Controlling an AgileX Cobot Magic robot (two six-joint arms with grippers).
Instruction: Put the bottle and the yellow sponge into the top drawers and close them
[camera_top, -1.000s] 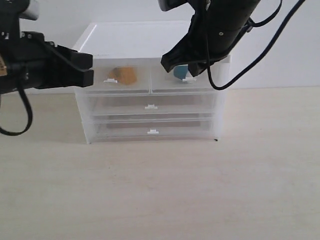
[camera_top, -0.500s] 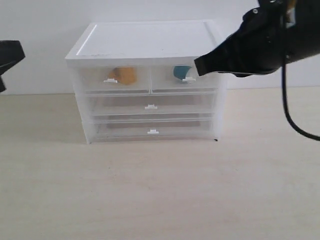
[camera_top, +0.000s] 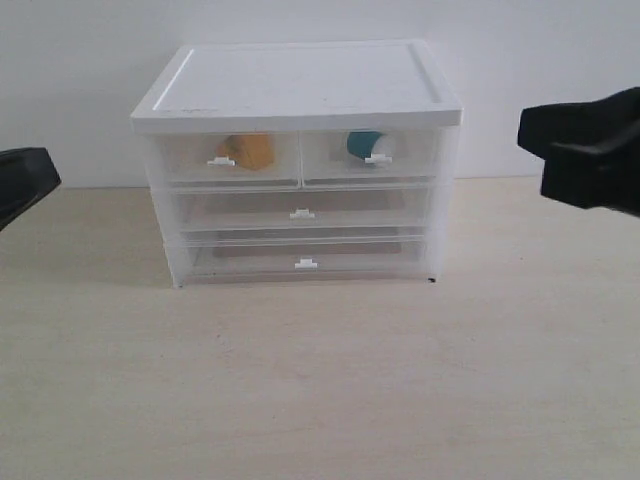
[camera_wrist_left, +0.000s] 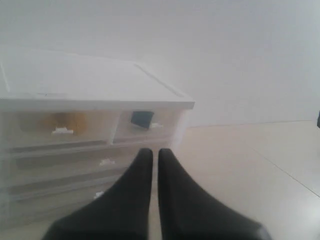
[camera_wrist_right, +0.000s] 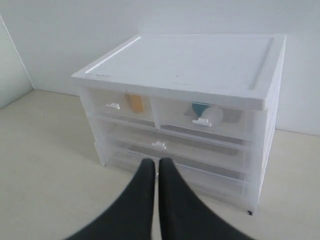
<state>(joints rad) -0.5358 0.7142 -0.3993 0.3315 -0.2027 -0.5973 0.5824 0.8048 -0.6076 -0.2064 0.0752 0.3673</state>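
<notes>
Both top drawers of the white-topped cabinet (camera_top: 300, 85) are pushed in flush. The yellow sponge (camera_top: 250, 151) shows through the left top drawer (camera_top: 225, 160), the bottle (camera_top: 366, 146) with its teal band through the right top drawer (camera_top: 372, 158). My left gripper (camera_wrist_left: 151, 152) is shut and empty, well back from the cabinet at the exterior view's left edge. My right gripper (camera_wrist_right: 153, 162) is shut and empty too, off to the cabinet's right. In the right wrist view the sponge (camera_wrist_right: 135, 102) and bottle (camera_wrist_right: 206, 112) appear behind the drawer fronts.
Two full-width translucent drawers (camera_top: 302, 213) sit shut below the top pair. The cabinet stands on a pale wood-look table (camera_top: 320, 380) against a white wall.
Both arms have pulled away from the cabinet, the left one leftward and the right one rightward. The left gripper's jaws have closed. The drawers stay shut.
</notes>
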